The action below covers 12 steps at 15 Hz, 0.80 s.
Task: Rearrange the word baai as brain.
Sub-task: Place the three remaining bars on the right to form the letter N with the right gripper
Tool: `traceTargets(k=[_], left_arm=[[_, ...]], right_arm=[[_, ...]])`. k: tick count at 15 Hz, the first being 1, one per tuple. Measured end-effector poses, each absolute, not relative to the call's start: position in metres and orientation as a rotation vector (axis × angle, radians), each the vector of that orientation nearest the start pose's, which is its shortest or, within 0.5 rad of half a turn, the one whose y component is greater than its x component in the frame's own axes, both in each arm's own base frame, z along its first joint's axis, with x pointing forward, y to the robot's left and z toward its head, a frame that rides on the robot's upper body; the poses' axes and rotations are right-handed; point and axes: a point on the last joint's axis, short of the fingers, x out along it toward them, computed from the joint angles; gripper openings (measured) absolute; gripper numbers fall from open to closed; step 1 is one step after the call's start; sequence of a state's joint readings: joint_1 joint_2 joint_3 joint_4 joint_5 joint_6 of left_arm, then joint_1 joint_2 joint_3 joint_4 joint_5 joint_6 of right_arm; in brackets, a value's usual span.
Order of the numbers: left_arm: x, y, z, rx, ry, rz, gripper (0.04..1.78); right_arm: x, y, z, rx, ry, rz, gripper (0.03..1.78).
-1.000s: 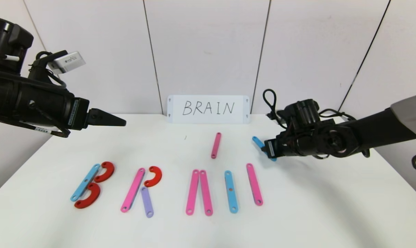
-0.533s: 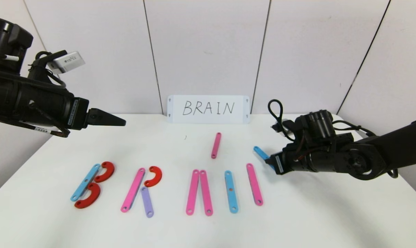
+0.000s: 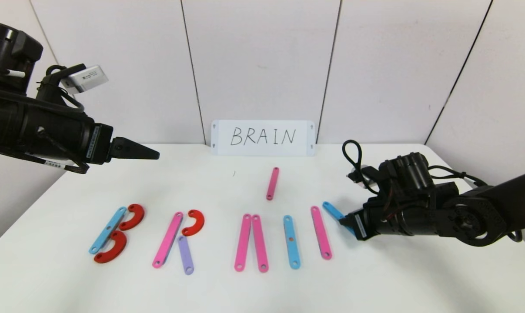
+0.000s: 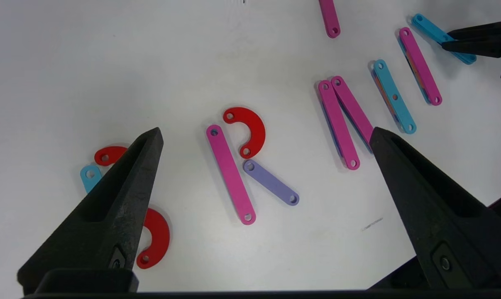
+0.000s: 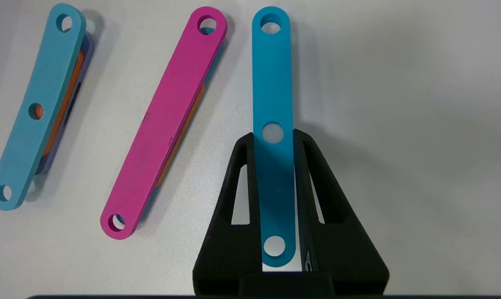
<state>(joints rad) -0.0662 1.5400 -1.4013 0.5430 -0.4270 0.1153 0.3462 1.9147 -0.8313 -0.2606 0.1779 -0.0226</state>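
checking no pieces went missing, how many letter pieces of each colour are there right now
pink strips: 5
blue strips: 3, one held in the right gripper
purple strip: 1
red half-rings: 3
total: 12

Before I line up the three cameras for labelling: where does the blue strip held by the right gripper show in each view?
Head view: blue strip at right, in the shut right gripper, just right of the rightmost pink strip.
Left wrist view: blue strip in the far corner, beside that pink strip.
Right wrist view: blue strip centre, between the fingers.
Shared landmark: the pink strip.
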Motion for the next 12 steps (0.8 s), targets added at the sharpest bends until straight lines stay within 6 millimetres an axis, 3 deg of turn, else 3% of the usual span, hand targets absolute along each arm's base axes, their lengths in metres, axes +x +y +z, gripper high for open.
traceTargets(k=[12], left_arm=[[0.2516,-0.026,0.2866,-0.015,0.65,-0.512,1.74]], right_arm=[[0.2937,0.1206,0.0861,-0.105,0.834,0.524,0.27]])
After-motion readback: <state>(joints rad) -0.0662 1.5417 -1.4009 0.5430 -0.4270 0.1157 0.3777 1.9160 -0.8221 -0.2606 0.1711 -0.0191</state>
